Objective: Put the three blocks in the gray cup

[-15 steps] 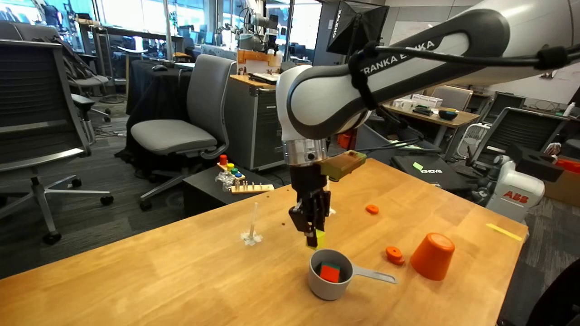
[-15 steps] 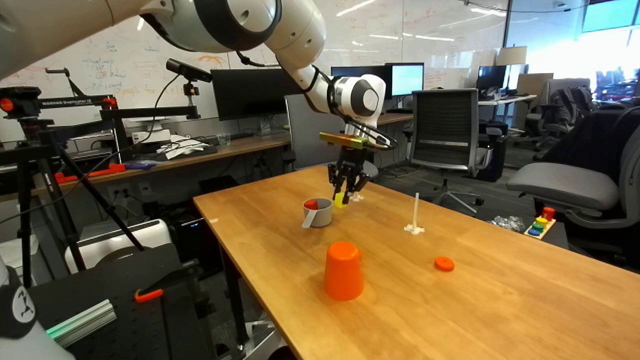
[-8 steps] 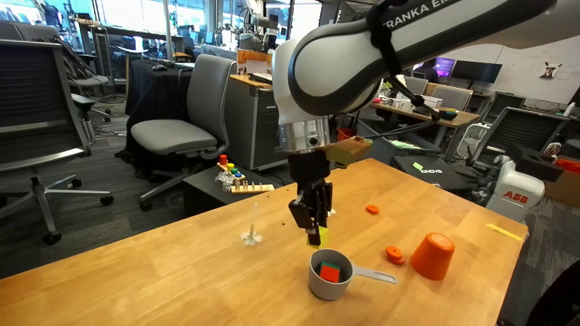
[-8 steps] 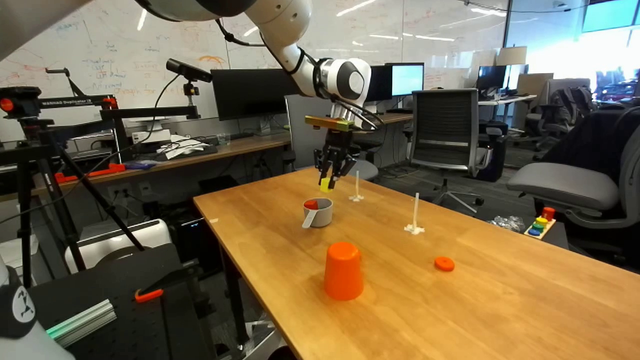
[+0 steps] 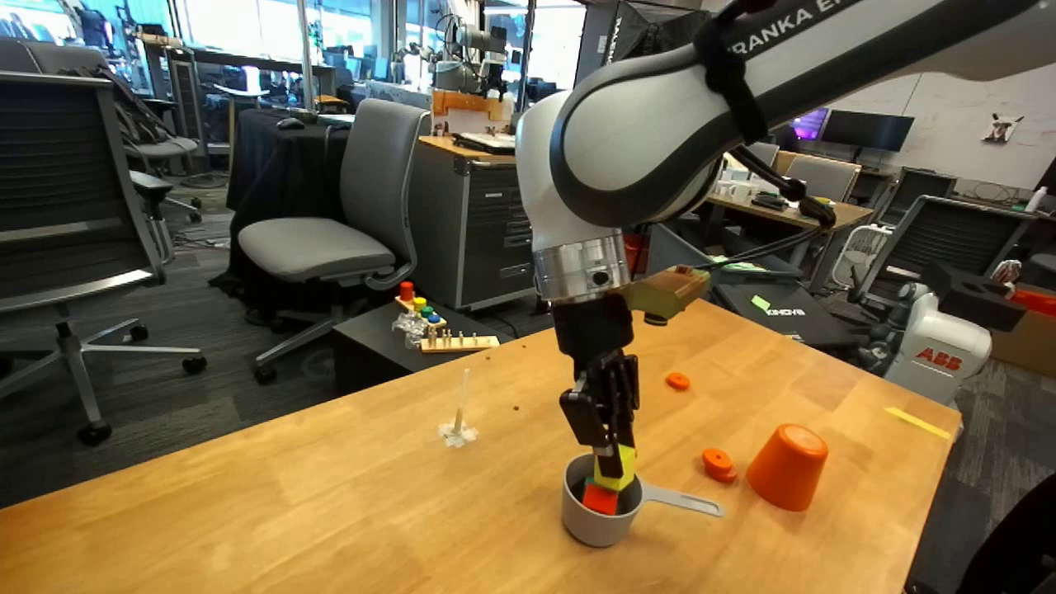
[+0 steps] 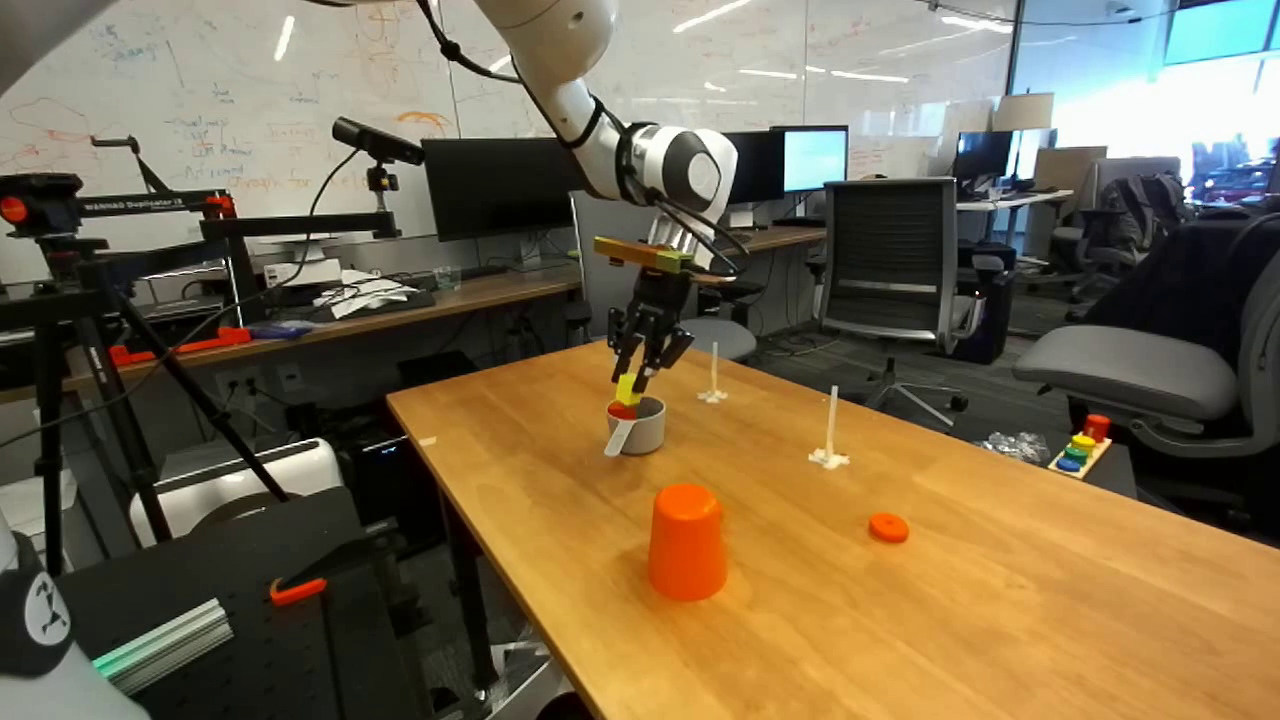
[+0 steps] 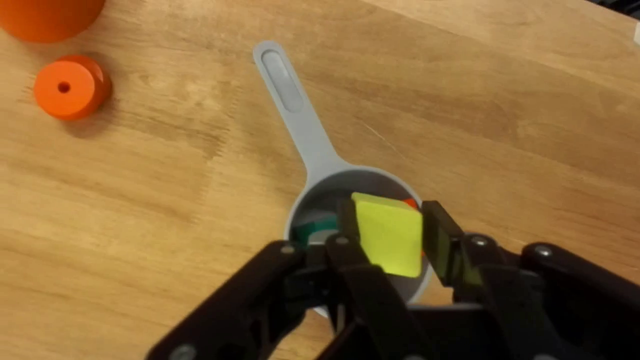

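The gray cup (image 5: 590,532) stands upright on the table with its flat handle sticking out; it also shows in an exterior view (image 6: 646,432) and the wrist view (image 7: 345,182). The red-orange block (image 5: 600,499) and the green block (image 7: 325,223) lie inside the cup, partly hidden by the yellow block and a finger. My gripper (image 5: 617,458) is opening to let go of the yellow block (image 7: 390,240), slightly tilted, at the cup's mouth over the red-orange block. Whether the two blocks touch I cannot tell. The fingertips (image 7: 387,225) are on either side of the yellow block.
A larger orange cup (image 5: 788,468) stands upside down beyond the handle's end. Orange discs (image 5: 718,464) lie beside it, and a lone disc (image 5: 678,381) lies farther off. Thin white pegs (image 6: 831,430) stand upright on the table.
My gripper has carried the yellow block from beside the gray cup to its mouth, rising a little and then lowering. The gripper now leans more. The cup has not moved.
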Motion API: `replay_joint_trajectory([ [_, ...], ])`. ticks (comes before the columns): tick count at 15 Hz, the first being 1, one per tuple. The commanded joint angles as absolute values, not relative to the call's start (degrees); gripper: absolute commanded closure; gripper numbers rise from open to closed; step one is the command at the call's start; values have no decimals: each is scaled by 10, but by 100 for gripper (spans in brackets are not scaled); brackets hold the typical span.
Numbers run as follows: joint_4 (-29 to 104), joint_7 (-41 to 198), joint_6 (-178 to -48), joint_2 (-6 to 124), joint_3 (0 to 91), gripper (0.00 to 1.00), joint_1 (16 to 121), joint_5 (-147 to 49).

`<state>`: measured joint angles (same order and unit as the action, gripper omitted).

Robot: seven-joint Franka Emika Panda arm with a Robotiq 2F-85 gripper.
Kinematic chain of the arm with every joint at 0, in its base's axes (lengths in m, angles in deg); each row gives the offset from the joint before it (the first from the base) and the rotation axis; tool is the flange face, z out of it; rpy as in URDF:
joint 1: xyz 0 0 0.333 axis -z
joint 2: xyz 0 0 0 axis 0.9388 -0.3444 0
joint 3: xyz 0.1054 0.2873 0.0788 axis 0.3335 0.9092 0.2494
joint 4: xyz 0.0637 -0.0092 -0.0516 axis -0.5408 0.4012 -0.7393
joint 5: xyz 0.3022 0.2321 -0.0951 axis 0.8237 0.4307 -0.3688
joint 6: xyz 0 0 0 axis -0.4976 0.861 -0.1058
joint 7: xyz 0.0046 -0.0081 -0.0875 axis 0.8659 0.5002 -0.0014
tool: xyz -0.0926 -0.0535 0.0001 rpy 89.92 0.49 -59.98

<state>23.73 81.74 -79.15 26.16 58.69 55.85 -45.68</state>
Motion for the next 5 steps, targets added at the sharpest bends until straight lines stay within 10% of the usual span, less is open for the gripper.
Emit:
replay_joint_trajectory([
  [1, 286, 829, -784, 294, 580, 29, 572, -453],
  [2, 249, 818, -789, 265, 580, 19, 562, -455],
  [3, 251, 818, -789, 264, 579, 37, 564, -455],
  [5, 251, 818, -789, 261, 579, 22, 564, -455],
])
